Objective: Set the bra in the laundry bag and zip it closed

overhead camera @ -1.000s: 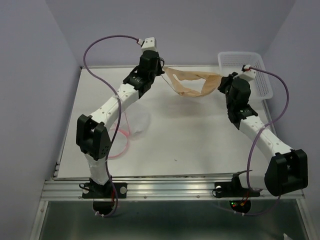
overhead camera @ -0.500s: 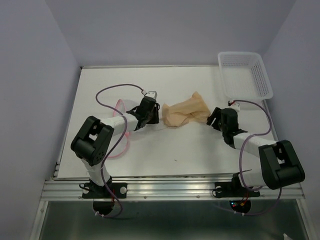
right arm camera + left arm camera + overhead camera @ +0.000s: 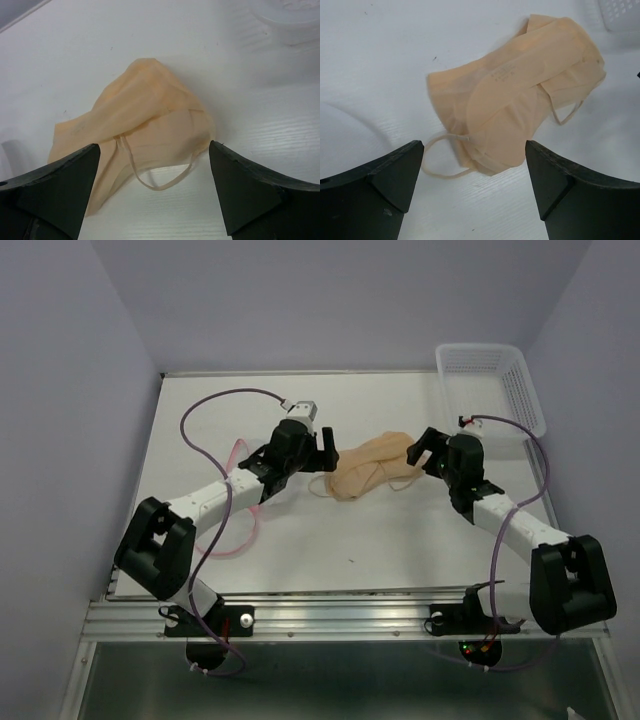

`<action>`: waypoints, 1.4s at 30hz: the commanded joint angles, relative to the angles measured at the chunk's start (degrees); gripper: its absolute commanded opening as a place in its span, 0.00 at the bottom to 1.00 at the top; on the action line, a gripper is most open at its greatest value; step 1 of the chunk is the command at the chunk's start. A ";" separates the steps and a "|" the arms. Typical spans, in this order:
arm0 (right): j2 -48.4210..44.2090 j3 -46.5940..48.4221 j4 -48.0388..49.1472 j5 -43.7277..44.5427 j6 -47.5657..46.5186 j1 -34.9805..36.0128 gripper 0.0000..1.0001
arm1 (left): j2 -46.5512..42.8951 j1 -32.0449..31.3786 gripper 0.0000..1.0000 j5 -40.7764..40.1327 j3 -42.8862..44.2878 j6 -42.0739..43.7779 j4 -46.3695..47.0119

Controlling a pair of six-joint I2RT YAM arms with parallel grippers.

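Observation:
The tan bra [image 3: 368,466] lies crumpled on the white table between my two grippers, with no finger touching it. My left gripper [image 3: 322,450] hangs open just to its left. In the left wrist view the bra [image 3: 520,100] lies ahead of the wide-apart fingers [image 3: 395,175], a thin strap looping toward them. My right gripper [image 3: 420,452] stands open at the bra's right end. In the right wrist view the bra [image 3: 145,115] and a strap loop sit between the spread fingers [image 3: 250,190]. The laundry bag [image 3: 252,522] lies under my left arm, with only its pink edging and some mesh showing.
A rigid white slotted basket [image 3: 490,380] stands at the back right corner of the table, and its corner shows in the left wrist view [image 3: 620,12]. Purple cables arc over both arms. Lavender walls close in the table on three sides.
Both grippers held the bra stretched in the air a second ago. They came down, opened and let it go, and it now lies bunched on the table.

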 commanded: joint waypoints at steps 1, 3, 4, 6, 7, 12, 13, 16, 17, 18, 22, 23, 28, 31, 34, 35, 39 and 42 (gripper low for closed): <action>6.62 4.98 3.13 -0.44 -2.14 -0.16 0.96 | 0.51 0.02 0.95 -0.20 3.38 2.02 2.82; 9.97 8.66 3.31 1.85 -2.49 -0.16 0.98 | 2.53 -0.07 0.95 0.68 5.39 1.85 2.56; 13.21 9.90 3.31 1.94 -3.10 -0.16 0.98 | 3.15 -0.07 0.95 1.12 5.93 1.76 2.56; 16.21 12.79 3.31 2.91 -3.81 -0.16 1.00 | 4.73 -0.07 0.99 3.21 6.81 1.94 2.82; 18.93 13.77 3.22 2.22 -4.86 -0.77 1.00 | 5.17 0.02 0.99 3.41 7.07 1.85 3.26; 26.24 18.78 3.22 -4.11 -6.36 -2.71 1.00 | 8.16 -0.07 0.99 3.85 9.54 1.41 3.70; 27.47 20.10 3.13 -5.16 -6.53 -3.58 1.00 | 8.60 0.02 0.99 4.28 9.89 1.23 3.79; 31.25 21.42 2.96 -10.16 -6.01 -5.87 1.00 | 10.01 0.02 0.99 6.21 10.59 1.23 4.75; 31.96 22.04 2.96 -11.31 -6.01 -6.40 1.00 | 10.44 -0.07 0.99 7.96 10.77 1.41 5.37; 32.92 22.13 2.96 -13.15 -5.75 -7.18 1.00 | 11.32 0.02 0.99 8.50 11.20 1.41 5.46; 32.93 21.43 3.22 -20.80 -5.66 -7.19 0.96 | 13.35 -0.07 0.97 10.26 11.91 0.71 5.29; 32.76 20.56 3.66 -24.73 -5.40 -7.19 0.92 | 13.87 0.02 0.97 10.61 11.82 0.62 5.20; 31.88 18.01 5.15 -28.55 -3.02 -7.19 0.63 | 14.93 -0.07 0.97 10.79 11.30 0.18 5.37; 30.39 17.56 5.51 -28.38 -2.84 -7.19 0.34 | 15.11 0.02 0.96 10.88 10.95 0.09 5.46; 27.75 18.08 5.16 -26.54 -3.63 -7.19 0.15 | 14.41 0.02 0.96 10.35 10.24 0.09 5.46; 26.96 18.44 4.02 -25.75 -4.16 -7.19 0.14 | 13.97 0.02 0.96 10.00 9.98 0.09 5.46; 23.27 22.12 -2.39 -22.67 -12.76 -7.19 0.15 | 11.16 0.28 0.97 7.98 7.87 -0.17 5.64; 22.12 25.90 -8.54 -20.38 -18.39 -7.19 0.18 | 9.66 0.81 0.97 7.28 6.29 -0.70 5.81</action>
